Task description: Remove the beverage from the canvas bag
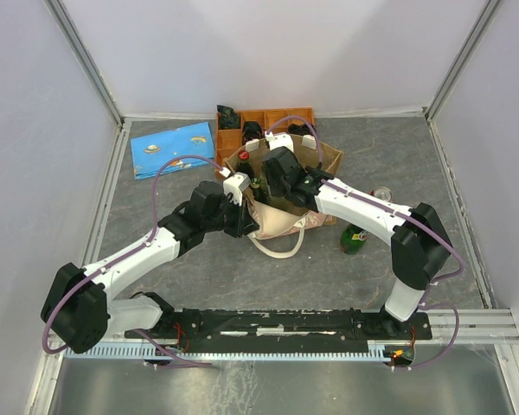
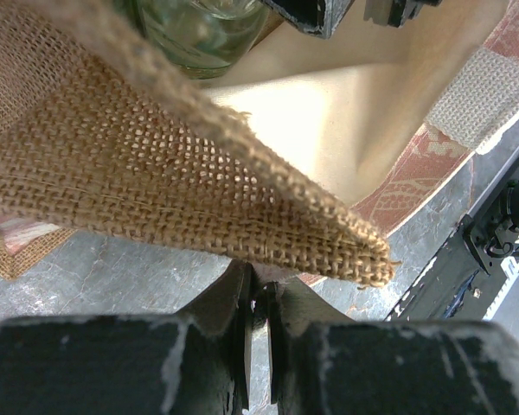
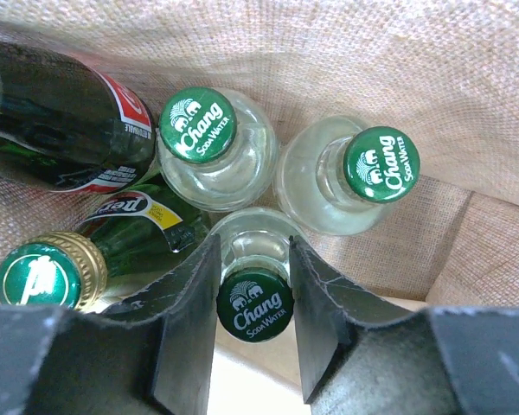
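The bag is clamped at its rim by the left gripper. A soda bottle inside is straddled by the right gripper, grasp uncertain, not yet lifted.

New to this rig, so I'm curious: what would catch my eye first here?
Green-capped soda bottles crowd the inside of the canvas bag, and the right gripper straddles the neck of the nearest bottle. The left gripper pinches the bag's rough rim from outside.
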Robot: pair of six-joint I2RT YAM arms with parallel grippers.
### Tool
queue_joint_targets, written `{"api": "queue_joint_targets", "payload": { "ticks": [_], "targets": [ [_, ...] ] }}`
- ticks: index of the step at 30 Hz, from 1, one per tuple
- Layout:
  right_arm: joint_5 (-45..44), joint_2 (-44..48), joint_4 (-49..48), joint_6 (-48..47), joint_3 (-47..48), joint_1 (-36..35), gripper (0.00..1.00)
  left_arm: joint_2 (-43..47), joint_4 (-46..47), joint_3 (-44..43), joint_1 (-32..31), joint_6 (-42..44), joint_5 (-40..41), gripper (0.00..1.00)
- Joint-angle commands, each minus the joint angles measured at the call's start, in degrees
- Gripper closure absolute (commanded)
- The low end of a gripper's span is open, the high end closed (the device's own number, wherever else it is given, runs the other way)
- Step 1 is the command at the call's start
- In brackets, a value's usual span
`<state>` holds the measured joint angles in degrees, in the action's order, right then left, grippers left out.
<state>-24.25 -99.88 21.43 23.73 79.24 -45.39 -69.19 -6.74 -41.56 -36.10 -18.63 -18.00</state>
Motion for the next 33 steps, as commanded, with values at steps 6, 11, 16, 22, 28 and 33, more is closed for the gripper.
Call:
{"api": "queue_joint_targets", "payload": {
  "ticks": [6, 11, 16, 22, 28, 33],
  "targets": [
    [-0.81, 1.50, -1.84, -1.80, 1.18, -0.27, 1.00, 0.19, -3.61, 1.57, -0.20, -1.85, 0.55, 0.97],
    [-1.48, 5.97, -2.41, -5.88, 3.96, -0.96, 1.00, 0.32, -3.62, 1.49, -0.20, -1.68, 1.33, 0.97],
    [-3.15, 9.67, -0.60, -11.30, 11.02, -1.83, 1.00, -0.07, -3.58, 1.47, -0.20, -1.58, 1.22, 0.97],
    [-6.52, 13.85, 1.24, -15.36, 17.45, -3.18, 1.00, -0.06, -3.03, 1.75, -0.25, -1.89, 1.16, 0.97],
    [-12.22, 18.47, 1.45, -20.69, 23.16, -3.57, 1.00, -0.40, -2.82, 1.76, -0.23, -2.00, 0.87, 0.97],
    [-20.55, 21.71, -1.09, -28.61, 26.69, -3.54, 1.00, -0.58, -2.28, 2.25, -0.25, -2.27, 0.56, 0.97]
  ]
}}
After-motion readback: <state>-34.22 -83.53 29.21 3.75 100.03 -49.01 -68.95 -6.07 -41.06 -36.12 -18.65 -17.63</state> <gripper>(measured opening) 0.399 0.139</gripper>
